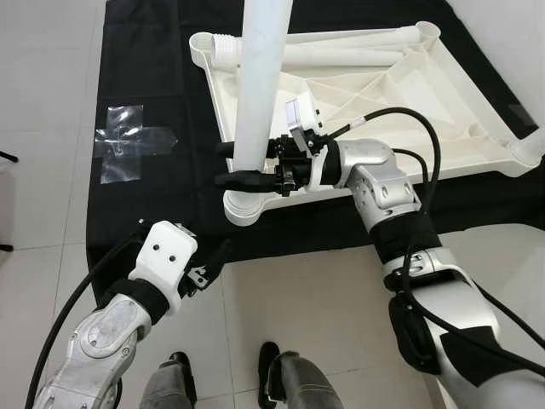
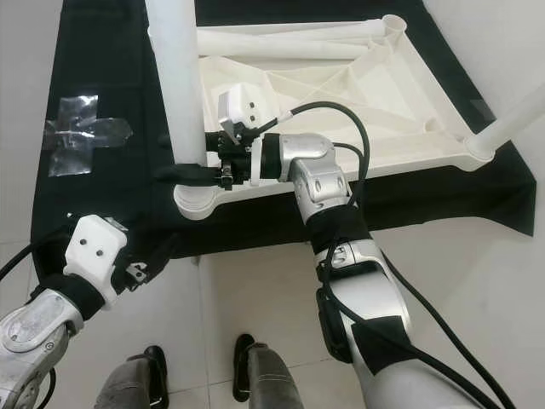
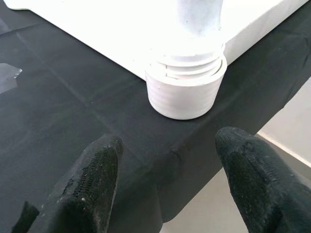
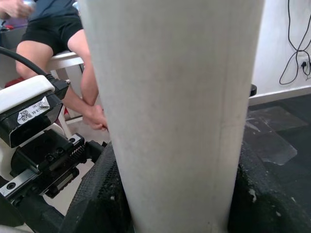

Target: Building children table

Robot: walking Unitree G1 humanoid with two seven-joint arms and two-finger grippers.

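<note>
Table top [image 1: 409, 85], white plastic and turned underside up so its ribs show, lies on a black cloth [image 1: 162, 77] spread over a work table on a pale tiled floor [image 1: 43, 102]. One white table leg [image 1: 262, 77] stands upright in the round corner socket [image 1: 249, 206] nearest the robot, at the cloth's near edge. The right gripper [image 1: 241, 164] reaches in from the right and clamps this leg low down, just above the socket, with one black finger on each side of the tube; the right wrist view shows the leg [image 4: 170, 111] pressed between the two pads. A second leg [image 1: 341, 56] lies flat inside the upturned top along its far edge, and a third [image 2: 511, 123] stands at the near right corner. The left gripper [image 3: 167, 182] hovers low near the cloth's edge, short of the socket [image 3: 186, 87], with its fingers [image 3: 92, 189] spread apart and holding nothing. A patch of clear tape [image 1: 128, 141] sticks to the cloth on the left. A seated person [image 4: 53, 43] appears in the background of the right wrist view. A person's feet [image 1: 268, 371] stand on the tiles below.
</note>
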